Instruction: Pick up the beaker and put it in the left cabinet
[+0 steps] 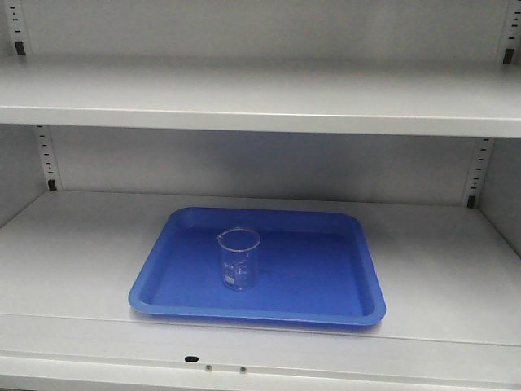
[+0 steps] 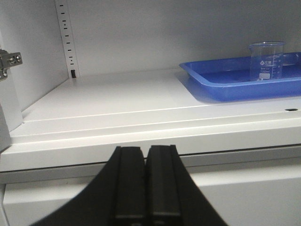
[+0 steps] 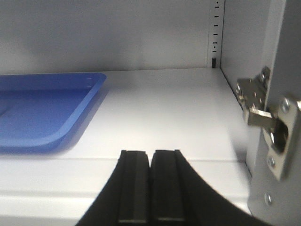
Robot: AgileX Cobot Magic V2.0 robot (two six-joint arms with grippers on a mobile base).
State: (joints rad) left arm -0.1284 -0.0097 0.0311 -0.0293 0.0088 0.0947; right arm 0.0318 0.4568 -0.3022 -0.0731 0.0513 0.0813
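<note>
Front view shows the beaker (image 1: 238,258) upright in the blue tray (image 1: 326,285) inside the cabinet (image 1: 456,261); both arms' fingers (image 2: 130,188) are pressed together, holding nothing.

Left claw (image 2: 146,186), right claw (image 3: 150,188): matte black, flat ribbed fingers.

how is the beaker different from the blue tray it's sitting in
The beaker is clear glass with faint printed marks; the blue tray is opaque and plain. The beaker is a tall, narrow cylinder standing upright, while the tray is a wide, shallow rectangle with rounded corners lying flat. The beaker stands inside the tray, left of its middle, and the tray rests directly on the cabinet shelf. Both are open-topped and the beaker looks empty.
</note>
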